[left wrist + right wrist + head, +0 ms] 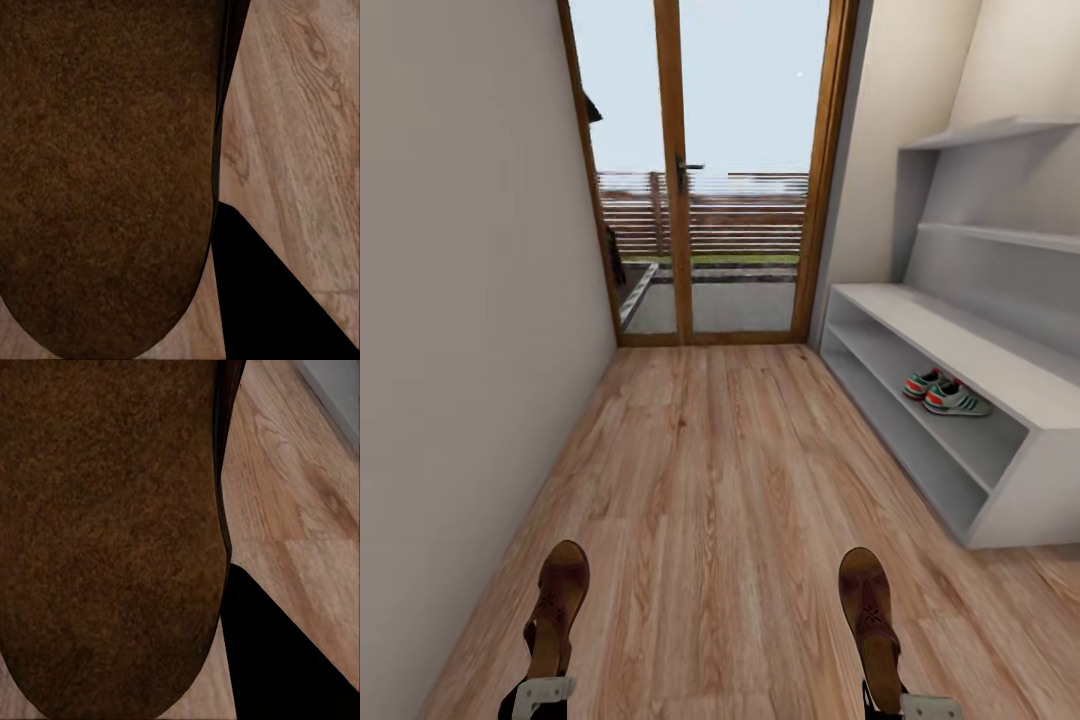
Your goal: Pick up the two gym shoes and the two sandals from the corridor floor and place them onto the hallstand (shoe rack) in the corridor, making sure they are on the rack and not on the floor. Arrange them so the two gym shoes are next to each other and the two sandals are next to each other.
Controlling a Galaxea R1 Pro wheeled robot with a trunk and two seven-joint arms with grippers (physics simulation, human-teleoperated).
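Head view looks down a corridor with a wood floor (pixel 710 480) toward a glass door (pixel 705 170). The rack (pixel 1000 375) is the big grey thing by the wall, with two open tiers low down and stepped shelves above. Both gym shoes (pixel 947 393) sit side by side on the rack's middle tier, touching each other, toes pointing toward the back of the rack. They are white with green stripes and orange-red patches.

Far from the rack, near the blank wall, the left gripper (pixel 542 692) holds the left sandal (pixel 556 605) by its heel end, and the toe sticks out toward the door. Nearer the rack, the right gripper (pixel 920 707) holds the right sandal (pixel 869 612) the same way. Both sandals are up off the floor, well apart from each other and well short of the rack.

In the left wrist view, the brown sole of that sandal (pixel 105 180) is pressed close, with a dark finger beside it and floor planks behind. The right wrist view looks the same: brown sole (pixel 109 540), a dark finger, floor, and a bit of the grey rack (pixel 337 386) in one corner. The fingers of each gripper are closed on their sandal.
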